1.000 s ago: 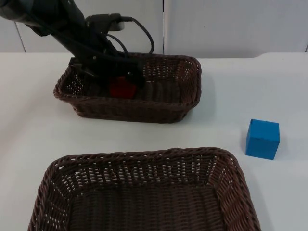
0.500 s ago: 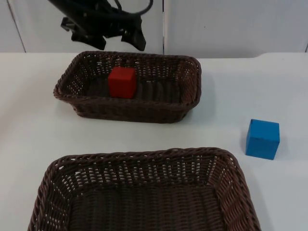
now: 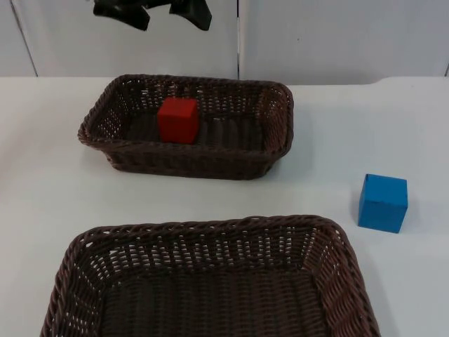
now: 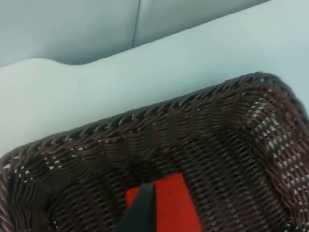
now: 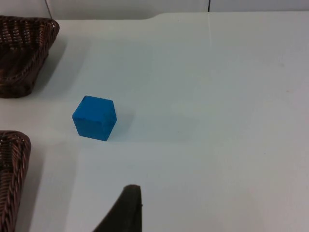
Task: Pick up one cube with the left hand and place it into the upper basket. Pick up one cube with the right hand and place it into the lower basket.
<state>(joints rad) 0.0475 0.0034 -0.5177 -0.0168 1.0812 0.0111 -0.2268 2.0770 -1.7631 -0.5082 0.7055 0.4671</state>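
**Red cube in the upper basket, blue cube on the table**

The upper basket [image 3: 263, 133], a brown wicker tray, is set on the white table [image 3: 42, 189] near the grey partition wall [image 3: 337, 35]. A red cube [image 3: 177, 120] is seen standing inside it, upright on the woven floor, toward the left half and close to the far wall of the basket. In the left wrist view the same basket [image 4: 231, 125] is shown from above, with the red cube [image 4: 171, 203] lying on its floor, partly covered by a black fingertip.

The lower basket [image 3: 210, 235], larger in the picture and of the same weave, is placed nearer the camera; nothing is seen lying on the part of its floor that is visible.

A blue cube [image 3: 382, 202] is found on the bare table, to the right of both baskets and well apart from each. In the right wrist view the blue cube [image 5: 94, 117] is seen resting flat, with a corner of the upper basket [image 5: 24, 48] and the rim of the lower basket [image 5: 9, 174] at one side.

The left gripper [image 3: 158, 10] is held high above the upper basket, in front of the wall; its fingers appear spread, with nothing between them, though they are cut by the picture's edge. The right gripper is hung above the table near the blue cube; whether its fingers are spread or pressed together cannot be told.
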